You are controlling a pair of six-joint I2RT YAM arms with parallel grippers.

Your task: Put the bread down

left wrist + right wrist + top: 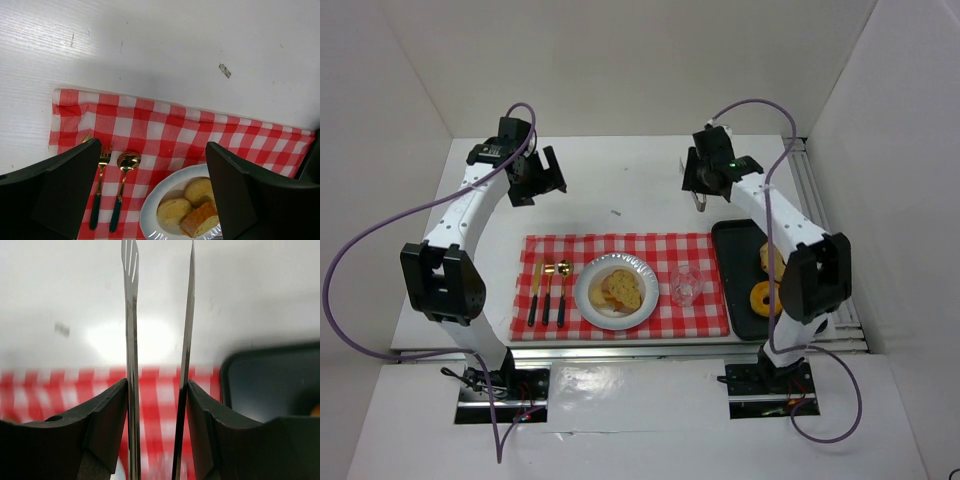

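Three bread pieces, lying on the plate on the cloth, probably light, soft, crumbly, best pinched gently across the sides; right gripper clamps metal tongs, well apart beyond the cloth; left gripper gapes empty above the cloth's far edge.

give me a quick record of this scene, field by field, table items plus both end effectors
bread: three pieces, all on the plate
plate: white, on the red checked cloth
cutlery: on the cloth, left of the plate
glass: upright on the cloth, right of the plate
tray: black, right of the cloth, holds a ring doughnut
left end effector: open, empty, above the table behind the cloth
right end effector: shut on metal tongs, nothing between the blades
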